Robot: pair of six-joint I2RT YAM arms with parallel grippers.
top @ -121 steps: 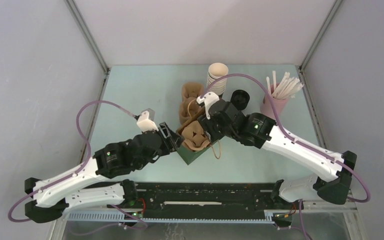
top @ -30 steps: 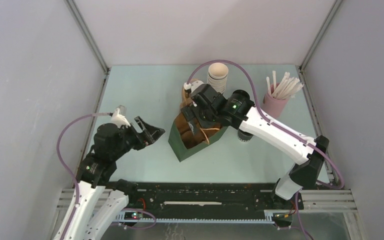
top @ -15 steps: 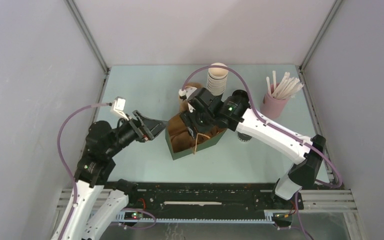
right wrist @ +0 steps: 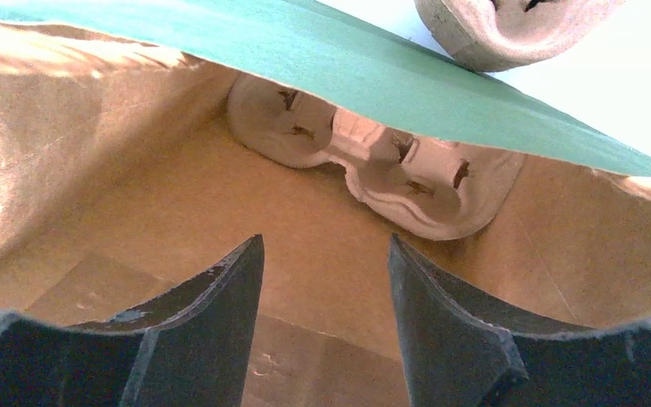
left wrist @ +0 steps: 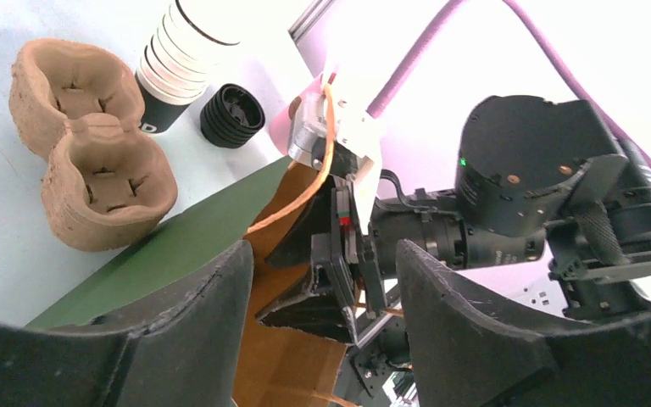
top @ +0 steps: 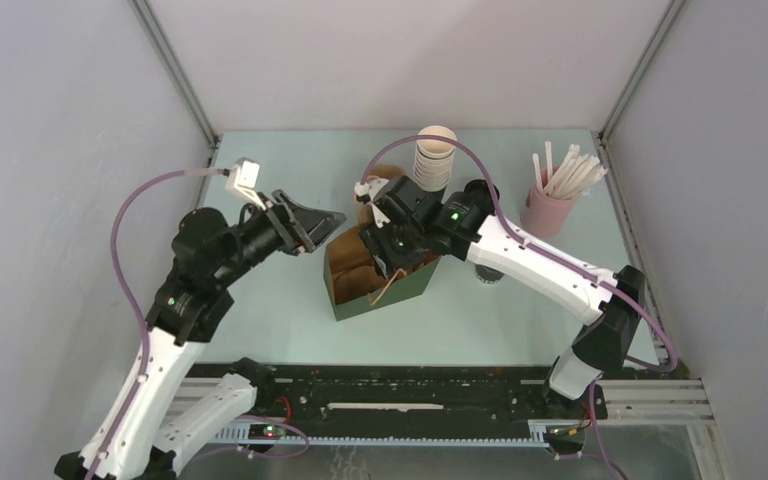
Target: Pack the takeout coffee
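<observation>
Though the right arm half hides it, the takeout coffee stands on the counter just right of the green bag. The right hand gapes empty inside the bag, and the left hand spreads wide by its rim.

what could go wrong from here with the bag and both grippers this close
1. The handle runs across the right gripper, which is inside the green bag. Pulling out may snag it and drag the bag.
2. The left gripper is open beside the rim, gripping nothing, so the bag could slide or tip.
</observation>
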